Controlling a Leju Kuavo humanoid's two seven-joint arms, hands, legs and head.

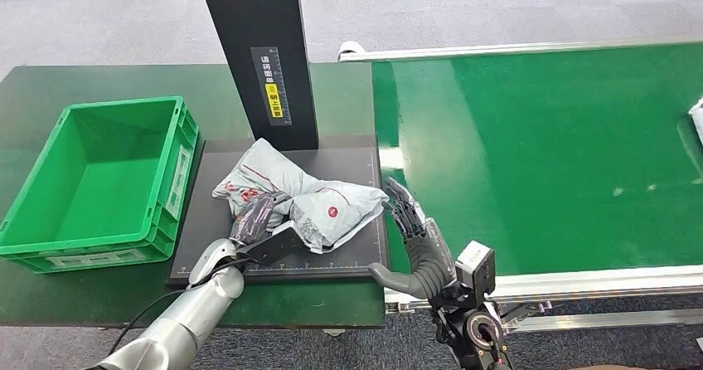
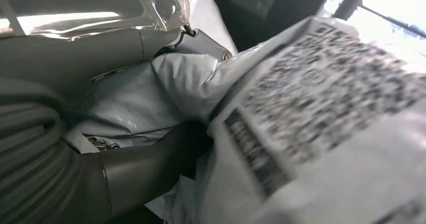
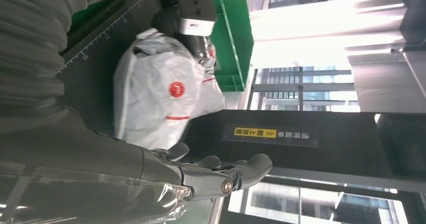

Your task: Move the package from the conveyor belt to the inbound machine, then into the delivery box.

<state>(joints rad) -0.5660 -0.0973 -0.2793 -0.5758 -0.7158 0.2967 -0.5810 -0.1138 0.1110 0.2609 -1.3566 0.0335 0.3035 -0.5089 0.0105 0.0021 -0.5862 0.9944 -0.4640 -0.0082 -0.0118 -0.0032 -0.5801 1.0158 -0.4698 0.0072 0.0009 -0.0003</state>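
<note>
left hand (image 2: 115,148) | grips crumpled grey package (image 2: 150,98) | printed label (image 2: 321,83) close up, blurred

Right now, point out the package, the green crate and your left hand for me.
package (image 1: 336,208), head view: white bag surface near its red dot.
green crate (image 1: 178,150), head view: right-hand wall.
left hand (image 1: 255,216), head view: dark fingers gripping the package.

From the head view we look forward and down on the black platform (image 1: 348,179), with the green box (image 1: 50,229) at its left and the conveyor belt (image 1: 539,154) at its right. The left wrist view sits very close against the package (image 2: 321,113), partly blurred. The right wrist view, turned on its side, looks from further back across the same package (image 3: 155,103), platform (image 3: 95,68) and box (image 3: 233,28).
</note>
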